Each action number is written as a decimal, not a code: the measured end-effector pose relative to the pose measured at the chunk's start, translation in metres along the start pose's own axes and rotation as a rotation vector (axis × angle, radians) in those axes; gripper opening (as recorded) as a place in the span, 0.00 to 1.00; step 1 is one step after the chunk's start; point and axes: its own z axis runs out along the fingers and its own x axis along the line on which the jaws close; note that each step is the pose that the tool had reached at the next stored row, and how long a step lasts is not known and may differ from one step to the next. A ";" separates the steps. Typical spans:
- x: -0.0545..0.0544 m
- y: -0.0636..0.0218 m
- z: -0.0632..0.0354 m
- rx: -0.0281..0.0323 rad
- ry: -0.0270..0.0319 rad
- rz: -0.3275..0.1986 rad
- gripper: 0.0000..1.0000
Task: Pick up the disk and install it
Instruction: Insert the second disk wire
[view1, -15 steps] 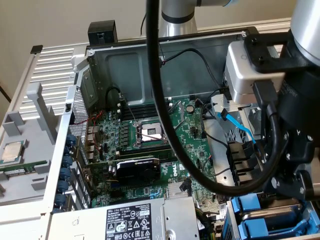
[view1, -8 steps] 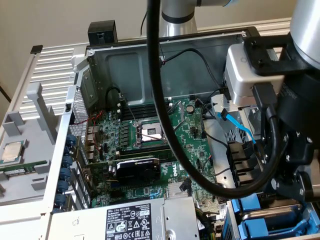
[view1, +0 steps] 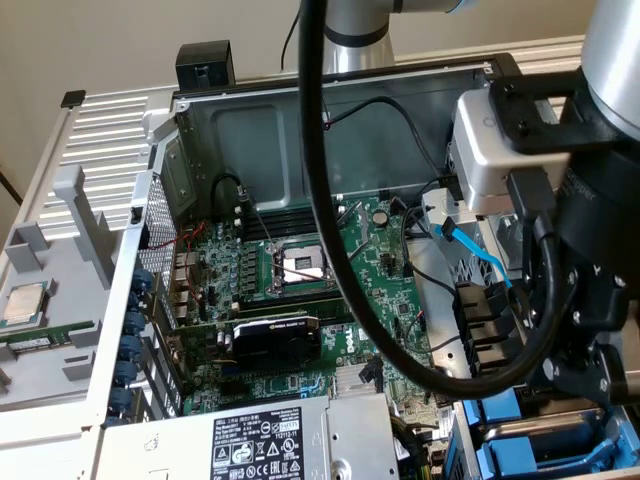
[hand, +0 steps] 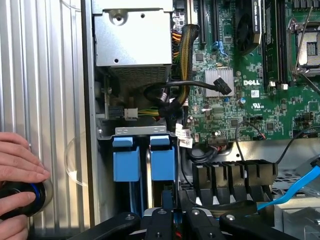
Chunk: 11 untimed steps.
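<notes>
You are looking at a person's hand (hand: 17, 175) resting on the ribbed metal tabletop (hand: 55, 75) beside the open computer case and closing around a small black round object with a blue ring (hand: 31, 197) — well apart from the work. Moving across, two blue carriers are sitting side by side in the drive bay, just below the grey power supply box (hand: 132, 35). The disk (hand: 162, 162) you are after appears to be the one nearer the motherboard (hand: 260, 85); the other carrier (hand: 125, 162) is standing just beside it. The gripper (hand: 175, 222) is sitting short of the disk's near end, and its fingers (hand: 160, 220) have nothing between them. The disk's long axis is running straight away from the fingers into the bay, towards the power supply box — so it is lying dead ahead of them, not off to either side. In the exterior view the arm (view1: 600, 230) is hanging over the case's drive corner.
</notes>
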 end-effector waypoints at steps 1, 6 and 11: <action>0.000 0.0000 0.0002 0.0000 0.0000 0.000 0.16; 0.000 0.0000 0.0016 0.0000 0.0001 0.000 0.16; 0.000 0.0000 0.0023 0.0000 0.0001 0.000 0.16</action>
